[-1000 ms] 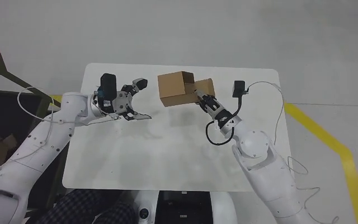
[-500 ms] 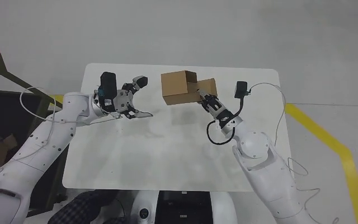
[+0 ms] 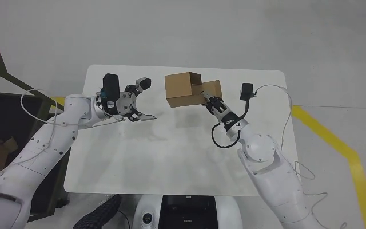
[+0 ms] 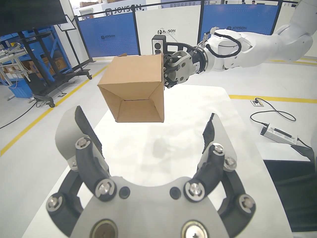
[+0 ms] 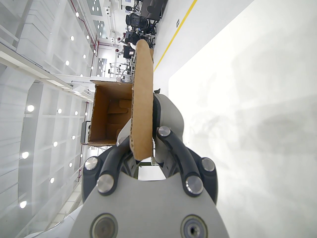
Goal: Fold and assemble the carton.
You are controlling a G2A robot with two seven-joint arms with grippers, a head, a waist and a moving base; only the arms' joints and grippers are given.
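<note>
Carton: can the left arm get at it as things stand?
Probably yes. The left gripper is open and faces the carton, with nothing between them; the right gripper holds it aloft by a flap.

The carton (image 3: 183,89) is plain brown, the table (image 3: 171,154) white, the left hand (image 4: 145,117) silver and black.
</note>
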